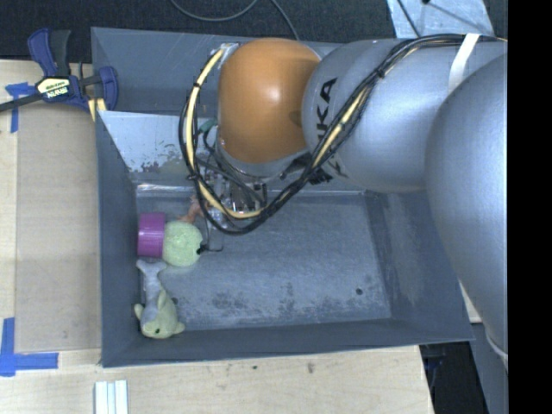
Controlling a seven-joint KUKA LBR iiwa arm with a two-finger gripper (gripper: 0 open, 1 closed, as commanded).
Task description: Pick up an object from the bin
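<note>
My gripper hangs low at the bin's left side, mostly hidden under the arm's wrist. Its tip is right beside a pale green ball, at the ball's right edge. A purple cylinder lies on its side against the ball's left. A small grey plush fish with a yellow-green head lies in the front left corner, a little in front of the ball.
The arm with its orange cover and cables reaches in from the right and hides the back middle of the bin. The left wall stands close behind the purple cylinder. The floor stretches bare to the right of the gripper.
</note>
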